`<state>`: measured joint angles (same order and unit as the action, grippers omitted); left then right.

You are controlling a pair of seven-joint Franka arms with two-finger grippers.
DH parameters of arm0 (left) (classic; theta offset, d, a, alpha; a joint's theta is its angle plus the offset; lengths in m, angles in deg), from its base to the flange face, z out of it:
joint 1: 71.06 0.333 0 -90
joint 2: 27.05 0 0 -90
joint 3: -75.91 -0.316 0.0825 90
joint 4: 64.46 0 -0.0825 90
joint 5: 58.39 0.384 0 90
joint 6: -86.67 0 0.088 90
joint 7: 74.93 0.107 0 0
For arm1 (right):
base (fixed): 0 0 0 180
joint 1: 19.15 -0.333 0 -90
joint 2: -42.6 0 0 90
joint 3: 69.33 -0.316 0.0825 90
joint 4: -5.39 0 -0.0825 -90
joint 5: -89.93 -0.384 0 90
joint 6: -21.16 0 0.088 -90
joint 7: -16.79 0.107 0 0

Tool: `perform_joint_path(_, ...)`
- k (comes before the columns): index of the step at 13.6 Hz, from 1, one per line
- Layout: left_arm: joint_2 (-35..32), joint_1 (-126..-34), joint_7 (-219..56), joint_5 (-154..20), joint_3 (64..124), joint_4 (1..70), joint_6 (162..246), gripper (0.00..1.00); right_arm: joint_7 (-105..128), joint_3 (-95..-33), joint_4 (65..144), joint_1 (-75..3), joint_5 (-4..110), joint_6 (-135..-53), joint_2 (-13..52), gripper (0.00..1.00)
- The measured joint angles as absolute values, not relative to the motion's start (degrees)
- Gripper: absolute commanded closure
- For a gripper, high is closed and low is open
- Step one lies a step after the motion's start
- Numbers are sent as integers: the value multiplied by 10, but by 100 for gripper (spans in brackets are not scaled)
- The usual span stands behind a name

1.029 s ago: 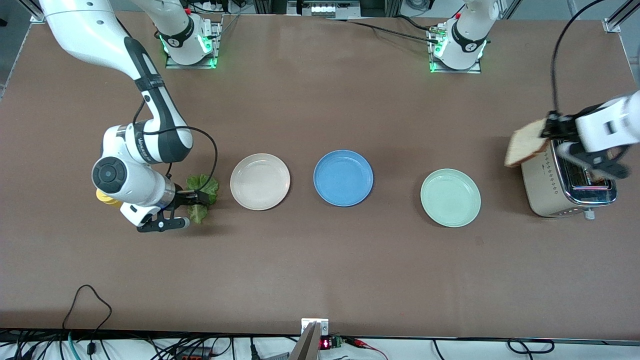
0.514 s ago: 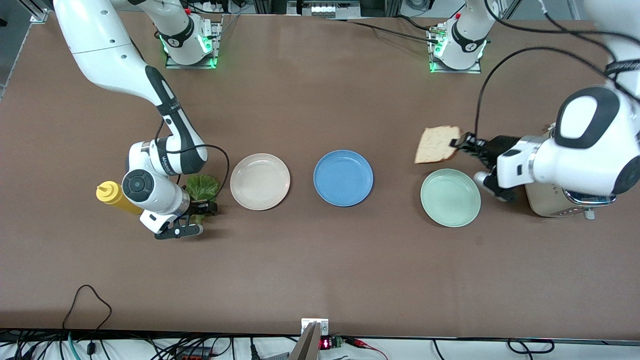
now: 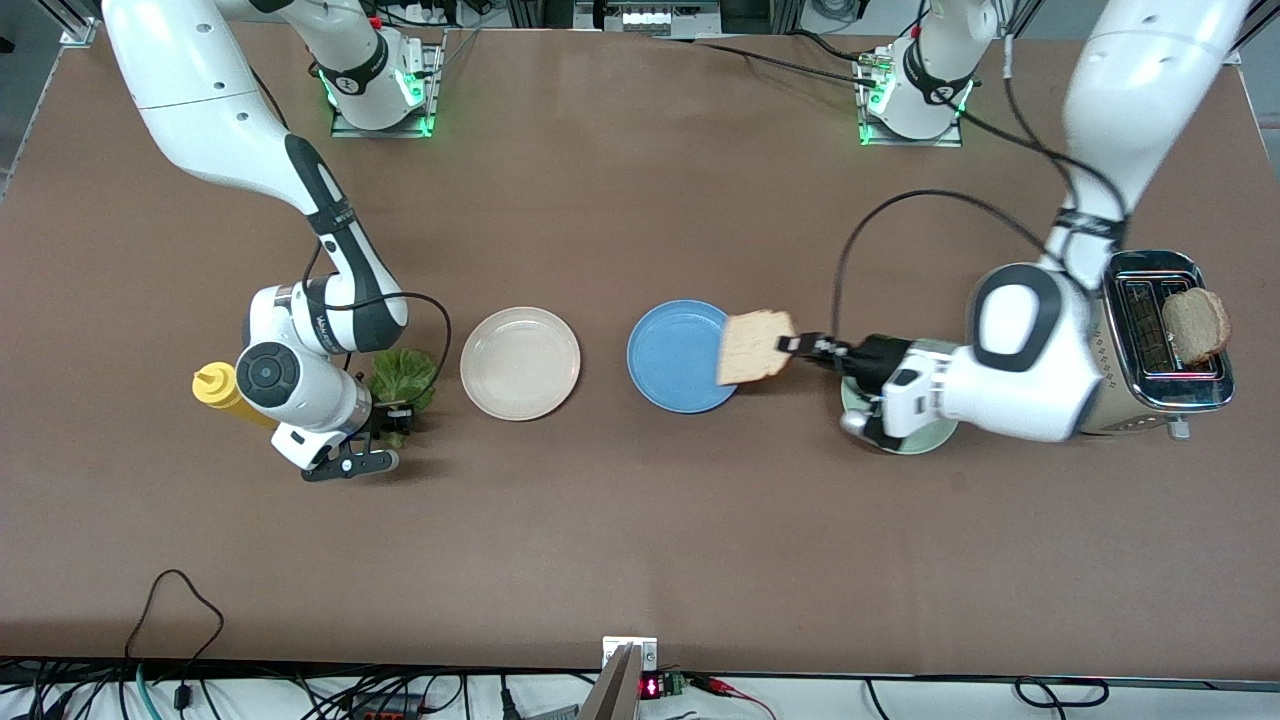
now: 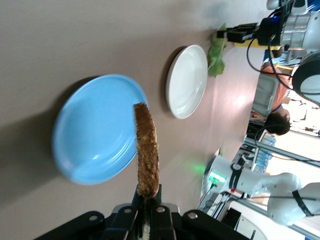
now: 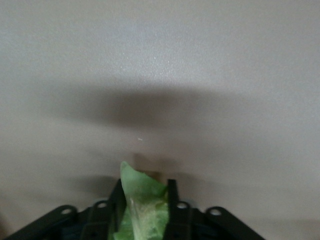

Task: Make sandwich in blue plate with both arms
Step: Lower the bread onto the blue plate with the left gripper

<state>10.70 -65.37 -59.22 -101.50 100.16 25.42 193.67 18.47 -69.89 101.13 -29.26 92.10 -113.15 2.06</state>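
My left gripper (image 3: 795,345) is shut on a toasted bread slice (image 3: 757,347), which it holds over the rim of the blue plate (image 3: 670,355) at the side toward the left arm's end. The left wrist view shows that slice (image 4: 146,150) clamped in the gripper (image 4: 147,192) above the plate (image 4: 90,135). Low at the table, my right gripper (image 3: 395,412) has its fingers closing on the ruffled green lettuce leaf (image 3: 400,375). In the right wrist view the leaf (image 5: 142,200) fills the gap in the gripper (image 5: 145,187).
A cream plate (image 3: 520,362) lies between the lettuce and the blue plate. The mint-green plate (image 3: 925,440) is mostly hidden under the left arm. A toaster (image 3: 1130,400) holding another slice (image 3: 1195,325) stands at the left arm's end. A yellow bottle (image 3: 215,388) lies beside the right wrist.
The left arm carried the bread slice from the toaster, past the green plate, to the blue plate. The right gripper settled at the lettuce and is closing on it.
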Motion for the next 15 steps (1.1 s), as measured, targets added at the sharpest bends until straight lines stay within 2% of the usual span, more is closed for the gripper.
perform_joint_path(1,112,-663,-571,-1032,1002,266,1957,100,185,-699,1011,-292,921,-1126,21,100)
perform_joint_path(5,114,-663,-426,-1155,1006,363,2044,100,164,-700,1002,-293,921,-1115,22,100)
perform_joint_path(7,114,-664,-375,-1197,1021,406,2096,100,144,-702,979,-295,921,-1075,30,100)
perform_joint_path(11,114,-663,-336,-1212,1028,433,2129,100,49,-724,884,-298,921,-937,51,100)
perform_joint_path(15,116,-667,-329,-1213,1030,437,2131,100,-38,-774,844,-300,921,-902,61,100)
